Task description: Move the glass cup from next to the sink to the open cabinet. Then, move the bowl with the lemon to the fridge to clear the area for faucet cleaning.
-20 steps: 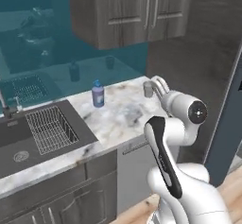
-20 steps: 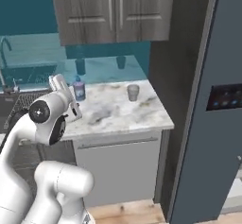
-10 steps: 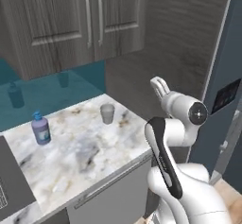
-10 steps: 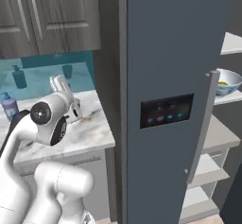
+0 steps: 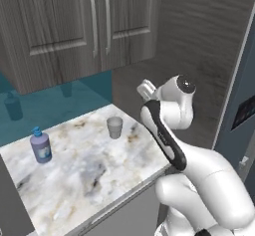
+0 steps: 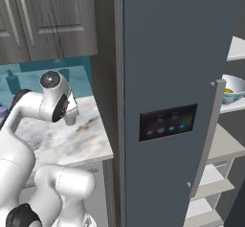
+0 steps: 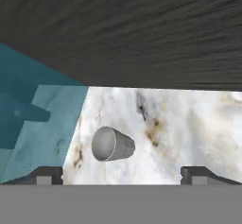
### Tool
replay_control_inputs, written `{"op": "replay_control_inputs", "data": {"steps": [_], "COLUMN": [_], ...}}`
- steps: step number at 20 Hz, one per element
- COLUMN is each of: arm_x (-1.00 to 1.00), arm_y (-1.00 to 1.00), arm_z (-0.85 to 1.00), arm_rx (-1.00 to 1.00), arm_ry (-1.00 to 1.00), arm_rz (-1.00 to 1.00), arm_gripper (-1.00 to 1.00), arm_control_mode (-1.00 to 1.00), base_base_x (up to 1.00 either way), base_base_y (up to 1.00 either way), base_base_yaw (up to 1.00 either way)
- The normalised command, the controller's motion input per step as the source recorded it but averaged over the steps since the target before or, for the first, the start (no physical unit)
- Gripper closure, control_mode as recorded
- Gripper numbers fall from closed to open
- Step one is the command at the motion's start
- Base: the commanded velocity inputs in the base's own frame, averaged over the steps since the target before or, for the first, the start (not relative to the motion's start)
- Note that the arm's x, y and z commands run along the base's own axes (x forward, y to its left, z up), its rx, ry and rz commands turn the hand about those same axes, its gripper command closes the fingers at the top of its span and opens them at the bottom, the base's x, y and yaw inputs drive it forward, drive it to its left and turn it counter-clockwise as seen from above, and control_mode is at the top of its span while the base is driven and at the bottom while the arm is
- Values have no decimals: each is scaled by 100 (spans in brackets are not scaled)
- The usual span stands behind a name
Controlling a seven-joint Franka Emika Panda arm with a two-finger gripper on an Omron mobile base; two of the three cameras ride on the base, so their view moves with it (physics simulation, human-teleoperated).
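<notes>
Two fingertips of the gripper [image 7: 121, 173] rise far apart at the bottom of the hand view, jaws wide open, nothing between them, nothing held. Glass cup [image 5: 114, 127] stands upright on the marble counter [image 5: 84, 180], near the back corner where the teal backsplash [image 5: 55, 103] meets the dark wood-grain side panel [image 5: 199, 56]. In the hand view the cup [image 7: 112, 144] appears rolled sideways because the camera is rolled; it sits above and between the fingertips, closer to the left one, apart from both. Blue soap bottle [image 5: 40, 145] with pump top stands on the counter well left of the cup, near the counter's left part. Grey wall cabinet [image 5: 74, 26] hangs above the counter, two doors shut, pale bar handles side by side. Arm's hand [image 5: 148, 88] is held up above the counter's right edge, off to the right of the cup and higher than it.

Right base view: fridge [image 6: 167, 77] fills the middle, dark slate door with black touchscreen panel [image 6: 167, 122] and grey vertical bar handle [image 6: 206, 135]. Door stands open, white shelves visible at right. Bowl [image 6: 233, 88] sits on an upper fridge shelf, with the lemon [image 6: 228, 91] inside it, yellow showing at the rim. Counter [image 6: 62, 135] ends just left of the fridge.
</notes>
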Motion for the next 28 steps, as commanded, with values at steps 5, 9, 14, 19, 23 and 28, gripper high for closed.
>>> {"op": "replay_control_inputs", "data": {"steps": [5, 9, 14, 19, 23, 28], "arm_x": [-7, -8, 11, 73, 92, 74], "arm_y": [51, 1, 3, 25, 34, 28], "arm_z": [-20, -83, -78, -16, -6, -9], "arm_rx": [-3, 0, 0, 0, 0, 0], "arm_ry": [33, 4, 2, 8, 15, 21], "arm_rz": [21, 2, 15, 3, 0, 1], "arm_gripper": [-100, -100, -100, -100, -100, -100], "arm_control_mode": [-100, -100, -100, -100, -100, -100], "base_base_x": [0, 0, 0, 0, 0, 0], "base_base_y": [0, 0, 0, 0, 0, 0], "base_base_yaw": [0, 0, 0, 0, 0, 0]}}
